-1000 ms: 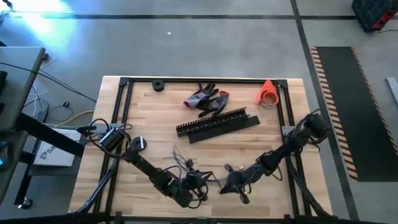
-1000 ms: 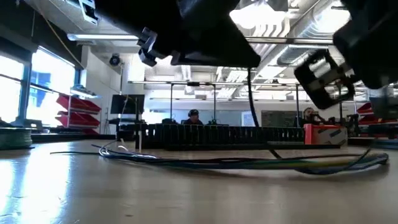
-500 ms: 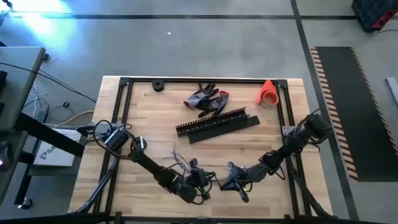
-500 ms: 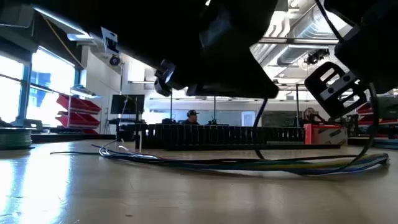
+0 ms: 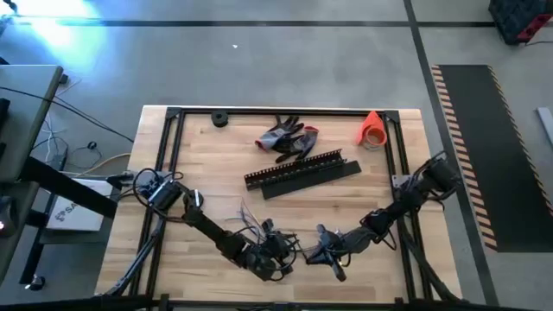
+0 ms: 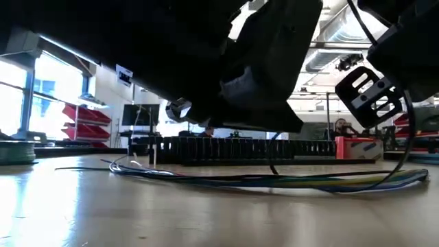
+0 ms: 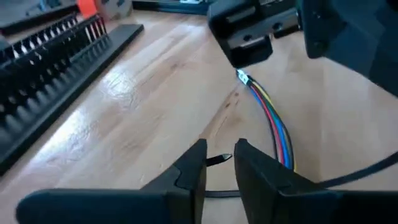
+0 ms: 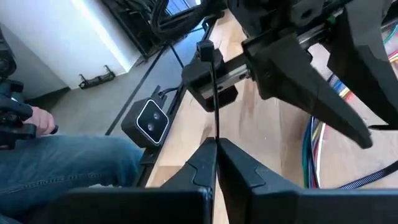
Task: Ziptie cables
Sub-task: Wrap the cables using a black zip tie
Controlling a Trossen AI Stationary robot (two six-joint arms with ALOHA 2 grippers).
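Lying on the wood table [image 5: 207,173], the cables [image 5: 259,231] sit near the front edge, between the two arms. From the low view they stretch flat along the table top [image 6: 274,181]. From the left wrist view a few show red, blue and yellow [image 7: 273,121], with a small plug at the tip.

The left gripper [image 5: 281,249] is low over the cables. Its two fingers [image 7: 193,168] are a little apart, with a thin black strip [image 7: 217,160] poking out between them. The strip looks like a zip tie. It is hard to tell if the fingers are pinching it.

The right gripper [image 5: 313,254] is just beside the left one, tip to tip. Its fingers [image 8: 202,163] are pressed close on a thin black strip [image 8: 212,93] that stands up from them.

Farther back on the table lie two long black slotted strips [image 5: 302,174], a pair of gloves [image 5: 287,136], an orange roll [image 5: 372,129] and a small black ring [image 5: 219,118].

A person's leg in jeans [image 8: 56,165] shows beside the table in the right wrist view.
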